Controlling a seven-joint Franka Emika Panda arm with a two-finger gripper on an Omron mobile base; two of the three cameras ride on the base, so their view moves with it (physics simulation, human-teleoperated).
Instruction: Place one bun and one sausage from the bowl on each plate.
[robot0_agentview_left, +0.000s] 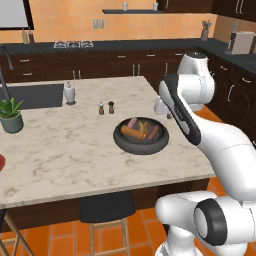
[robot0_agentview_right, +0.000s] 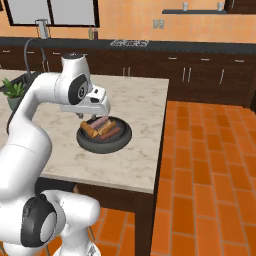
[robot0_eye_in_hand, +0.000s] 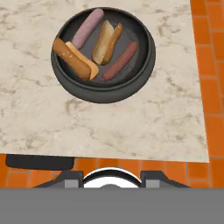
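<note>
Two buns and two sausages lie in the bowl (robot0_eye_in_hand: 103, 89) near the tabletop (robot0_eye_in_hand: 131, 127) edge, long axes roughly parallel in the hand view, slanting up-right, except one bun (robot0_eye_in_hand: 72, 59) angled across. Salt and pepper shakers (robot0_agentview_left: 106, 107), a white jar (robot0_agentview_left: 69, 93) and a potted plant (robot0_agentview_left: 11, 116) stand behind. The end effector's (robot0_agentview_right: 84, 123) finger spacing is wide; the hand view shows it.

No text, label, brand, number or sign can be read anywhere in these views; the bottles and boxes are too small and blurred to tell.
</note>
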